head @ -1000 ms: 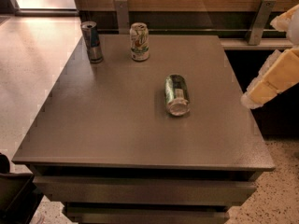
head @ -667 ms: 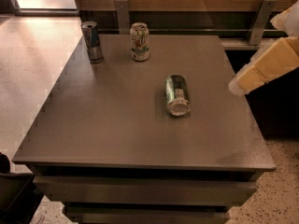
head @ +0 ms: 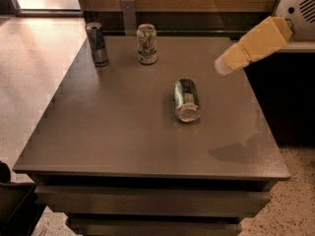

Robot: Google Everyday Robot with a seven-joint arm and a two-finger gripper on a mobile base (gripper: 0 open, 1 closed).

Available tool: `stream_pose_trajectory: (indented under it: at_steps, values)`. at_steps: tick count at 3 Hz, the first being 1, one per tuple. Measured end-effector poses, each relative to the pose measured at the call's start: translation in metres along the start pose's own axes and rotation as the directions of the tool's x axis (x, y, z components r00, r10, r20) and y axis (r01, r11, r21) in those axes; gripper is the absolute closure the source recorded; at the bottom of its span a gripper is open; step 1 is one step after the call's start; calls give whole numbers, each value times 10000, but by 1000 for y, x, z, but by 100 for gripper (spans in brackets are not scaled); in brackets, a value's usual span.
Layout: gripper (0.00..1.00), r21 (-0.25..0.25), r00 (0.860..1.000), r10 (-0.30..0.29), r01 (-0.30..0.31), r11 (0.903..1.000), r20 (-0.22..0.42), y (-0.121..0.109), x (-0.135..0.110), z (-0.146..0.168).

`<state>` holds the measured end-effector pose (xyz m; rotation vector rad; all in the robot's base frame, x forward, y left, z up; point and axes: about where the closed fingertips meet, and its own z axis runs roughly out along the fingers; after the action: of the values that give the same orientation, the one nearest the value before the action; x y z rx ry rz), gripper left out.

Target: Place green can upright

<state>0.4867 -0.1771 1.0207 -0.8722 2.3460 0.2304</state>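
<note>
The green can (head: 186, 99) lies on its side near the middle of the grey table (head: 123, 132), its silver end facing the front edge. My gripper (head: 222, 65) is the pale tip of the yellowish arm that reaches in from the upper right. It hovers above the table, to the right of and behind the can, not touching it.
A mostly white can (head: 147, 44) stands upright at the back of the table. A slim blue-and-silver can (head: 97, 44) stands upright at the back left. A wooden wall panel runs behind the table. The arm's shadow falls on the table's front right.
The arm has swung leftward and further over the table, closer to the green can. The cans have not moved.
</note>
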Motion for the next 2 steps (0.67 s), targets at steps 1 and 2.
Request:
stream_pose_trajectory:
  at_steps: [1, 2]
  values:
    - [0, 12, 9917, 1132, -1134, 9936, -605, 4, -12, 18]
    - [0, -6, 9582, 2474, -2501, 9682, -1438, 6, -20, 43]
